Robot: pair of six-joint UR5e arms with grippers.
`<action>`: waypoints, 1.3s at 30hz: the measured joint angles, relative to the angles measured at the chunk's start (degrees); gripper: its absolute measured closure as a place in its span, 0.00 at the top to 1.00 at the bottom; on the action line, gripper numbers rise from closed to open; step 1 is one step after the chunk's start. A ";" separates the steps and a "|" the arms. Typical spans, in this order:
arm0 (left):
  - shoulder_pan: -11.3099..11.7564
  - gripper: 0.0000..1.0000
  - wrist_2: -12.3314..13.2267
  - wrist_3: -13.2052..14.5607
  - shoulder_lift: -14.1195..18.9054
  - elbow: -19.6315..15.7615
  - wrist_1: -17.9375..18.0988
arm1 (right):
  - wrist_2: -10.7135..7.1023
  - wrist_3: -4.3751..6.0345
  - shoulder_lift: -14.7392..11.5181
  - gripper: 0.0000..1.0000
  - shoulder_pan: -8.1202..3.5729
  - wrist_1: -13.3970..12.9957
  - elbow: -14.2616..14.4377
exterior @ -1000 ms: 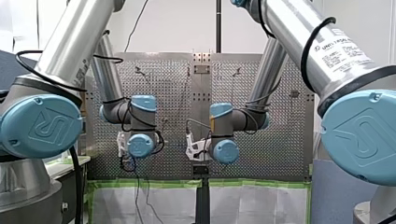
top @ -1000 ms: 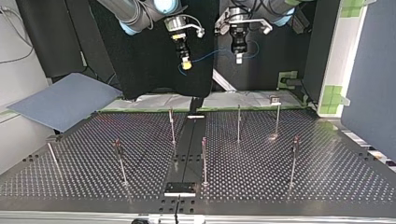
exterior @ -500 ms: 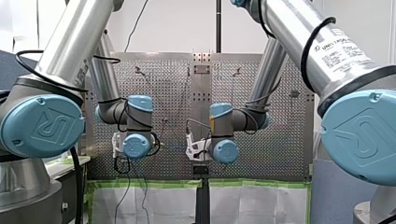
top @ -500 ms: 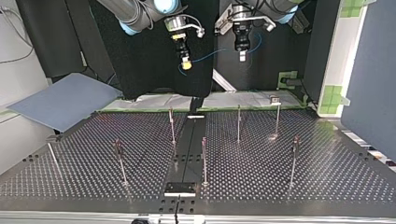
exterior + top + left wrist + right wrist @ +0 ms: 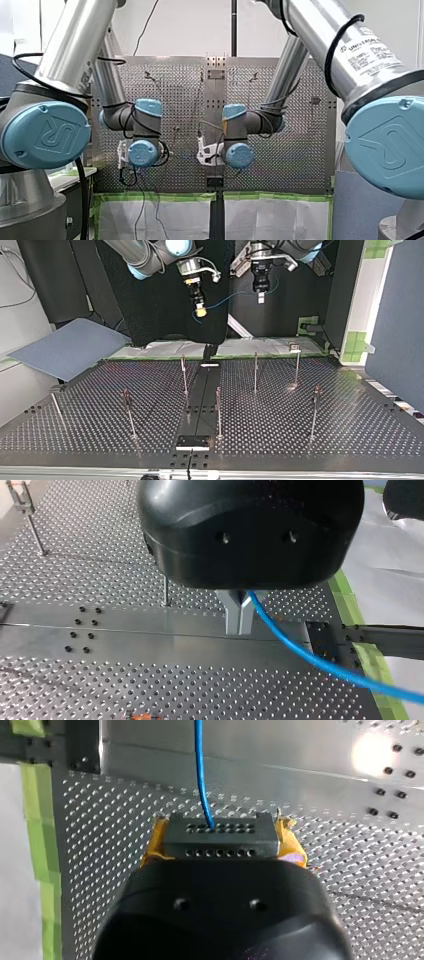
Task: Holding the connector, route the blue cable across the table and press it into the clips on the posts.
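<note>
My right gripper (image 5: 200, 311) hangs well above the perforated table (image 5: 300, 430), near its far edge in the top view, its yellow pads (image 5: 154, 845) closed tight on either side of the grey connector (image 5: 221, 840). My left gripper (image 5: 239, 611) hangs just beside it at about the same height over the table, its metal fingers (image 5: 232, 615) pinched together on the blue cable (image 5: 300, 655). The cable leaves the connector and sags in a shallow arc between the two grippers, clear of the table and of every post (image 5: 218, 410) standing on it.
</note>
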 joint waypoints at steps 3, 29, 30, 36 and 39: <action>0.10 0.00 0.00 -0.17 1.48 -0.05 -1.48 | -1.33 1.37 -1.49 0.00 0.06 1.50 -0.85; 2.84 0.00 -11.43 -7.43 14.39 9.73 -14.40 | -12.84 4.03 -7.00 0.00 0.28 15.23 -14.26; 3.02 0.00 -12.05 -7.49 15.00 10.36 -15.03 | -13.01 4.11 -6.86 0.00 0.28 15.88 -14.92; 3.58 0.00 -15.08 -7.90 18.04 13.39 -18.05 | -13.86 4.74 -6.65 0.00 0.31 19.04 -18.08; 3.78 0.00 -16.27 -7.80 19.34 14.69 -19.33 | -14.26 4.73 -6.65 0.00 0.42 20.36 -19.40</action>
